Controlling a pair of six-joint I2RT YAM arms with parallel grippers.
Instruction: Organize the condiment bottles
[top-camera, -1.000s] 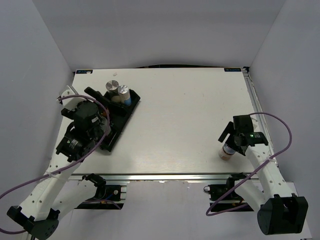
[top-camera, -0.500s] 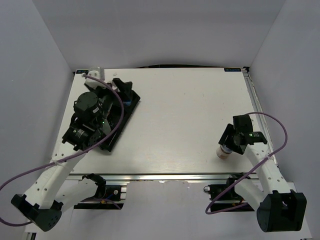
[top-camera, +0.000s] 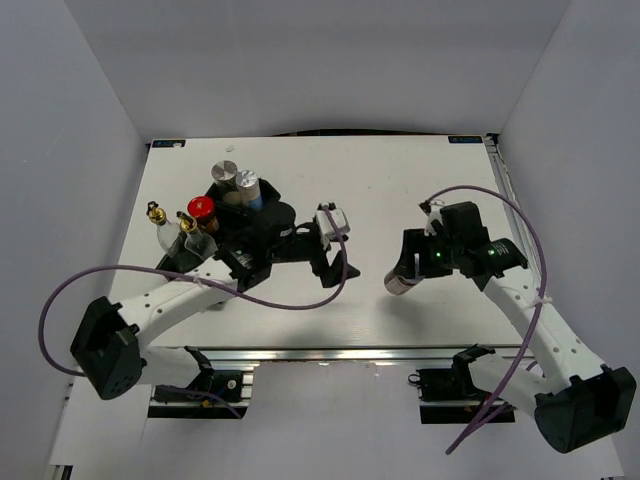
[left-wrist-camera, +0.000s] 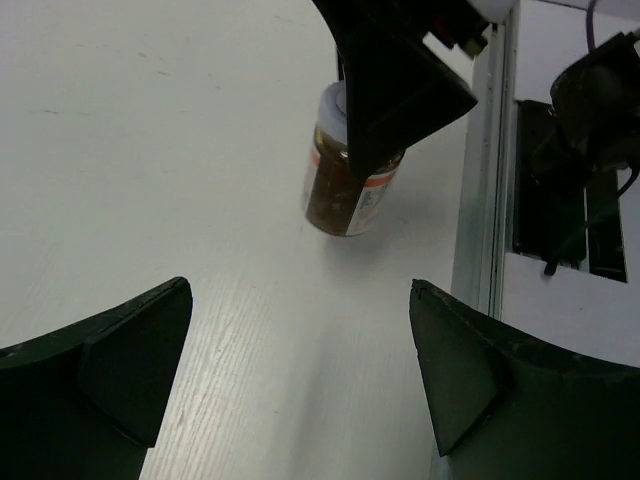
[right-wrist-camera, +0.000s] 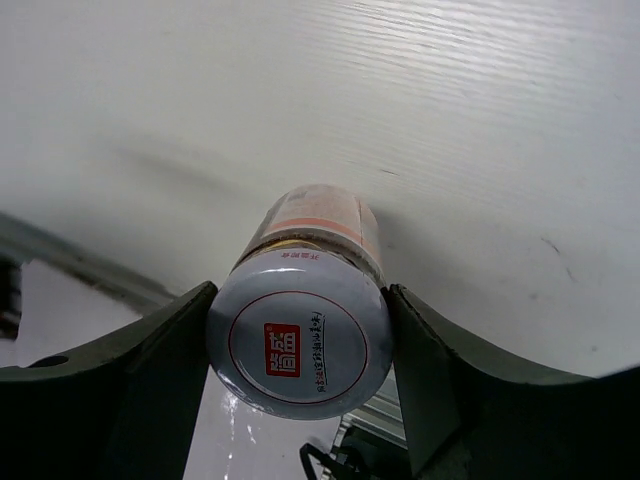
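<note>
**White desk (top-camera: 400, 180): right tool carrying a jar, left tool free**

My right tool (right-wrist-camera: 297, 335) is clamped on the brown-filled jar (top-camera: 402, 283), lid facing its wrist camera. The base is clear of the desk. Left tool (left-wrist-camera: 300, 295) gapes wide, holding nothing, facing that jar. Red-lidded jar (top-camera: 202, 208) and the other bottles stand far left.

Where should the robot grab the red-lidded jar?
Pinch the red-lidded jar across its lid, coming straight down from above. It stands upright, and a gold-spouted bottle stands close beside it, so the top is probably the freest way in.
</note>
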